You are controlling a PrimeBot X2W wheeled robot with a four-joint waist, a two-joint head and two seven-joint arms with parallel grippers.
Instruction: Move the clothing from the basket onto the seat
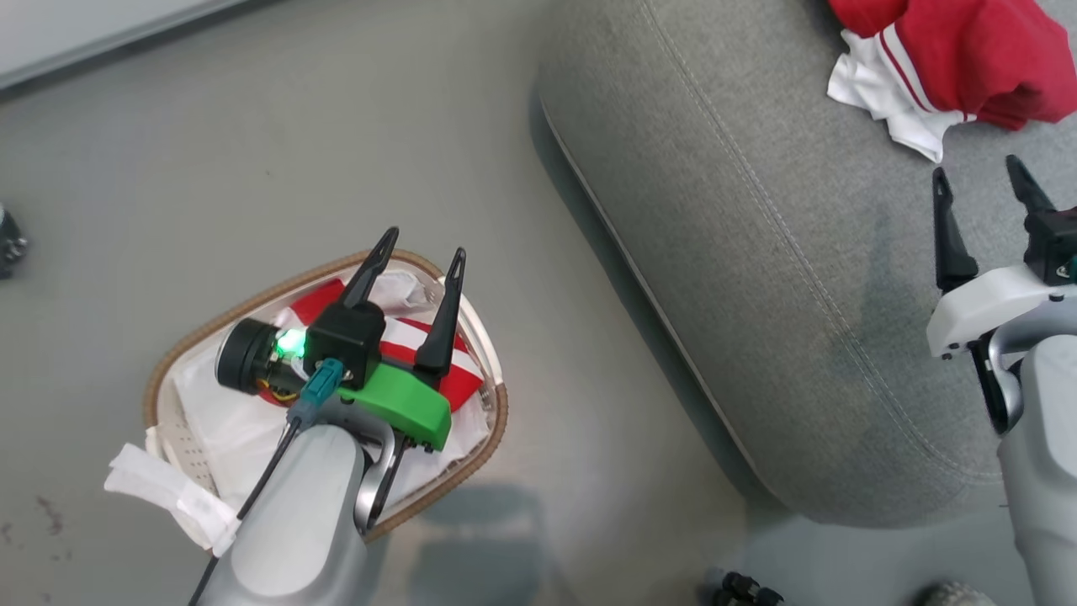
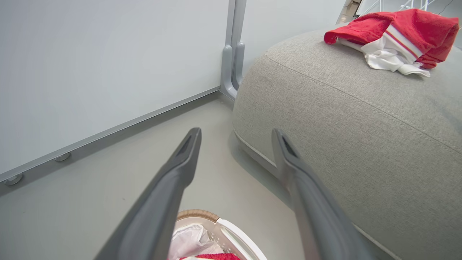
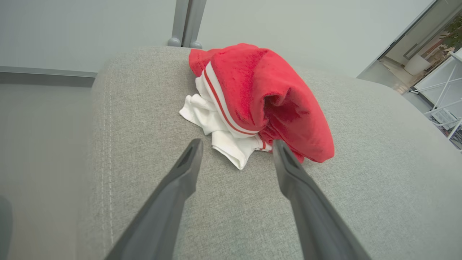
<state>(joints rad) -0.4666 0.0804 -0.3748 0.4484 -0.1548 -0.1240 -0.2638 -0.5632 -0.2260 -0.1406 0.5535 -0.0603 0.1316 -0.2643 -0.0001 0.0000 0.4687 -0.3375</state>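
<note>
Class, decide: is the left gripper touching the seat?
Apart. The head view shows the left gripper over the basket, with bare floor between it and the seat.

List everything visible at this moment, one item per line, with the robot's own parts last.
floor: one, grey, under everything
seat: one, grey, on the right
basket: one, white with brown rim, on the floor left of the seat
liner: one, white, inside the basket
clothing on the seat: one bundle, red and white, far end
clothing in the basket: at least one piece, red with white stripes
wall panel: one, pale grey, beyond the floor
left gripper: one, dark, jaws open, over the basket
right gripper: one, dark, jaws open, over the seat
</note>
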